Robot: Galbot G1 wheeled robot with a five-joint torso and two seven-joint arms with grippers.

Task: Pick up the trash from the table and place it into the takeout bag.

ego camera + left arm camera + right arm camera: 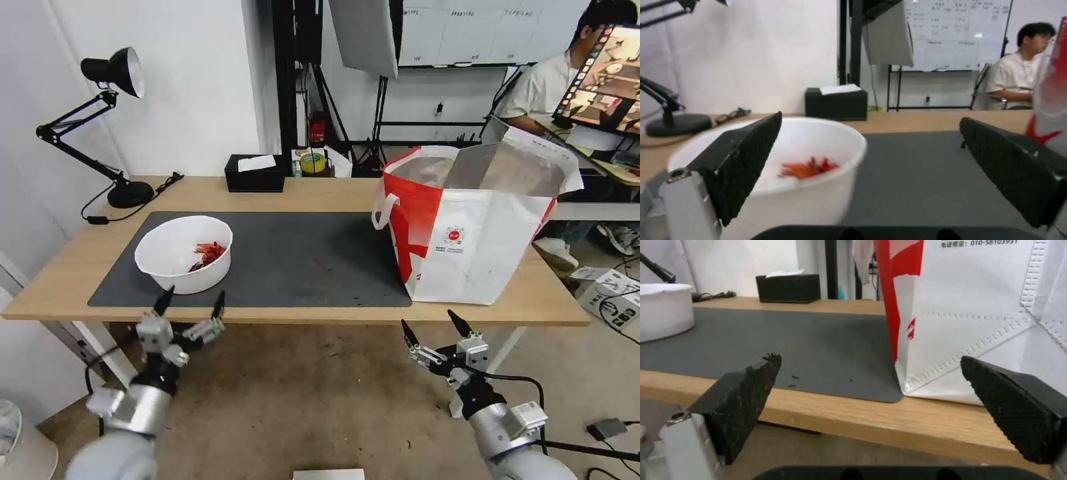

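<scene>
A white round bowl (pixel 183 253) with red crayfish shells (pixel 209 253) sits on the left part of the dark grey mat (pixel 300 257) on the table (pixel 333 193). My left gripper (pixel 191 301) stands open just in front of the bowl (pixel 786 180), at the table's front edge. The takeout bag (pixel 477 220) stands upright on the right, its mouth open. Below the table's front edge, my right gripper (pixel 432 323) is open, near the bag's lower corner (pixel 978 323).
A black tissue box (pixel 255 173) sits at the table's back edge, and a roll of tape is beyond the table. A black desk lamp (pixel 100 127) stands at the back left. A person sits behind the bag at another desk.
</scene>
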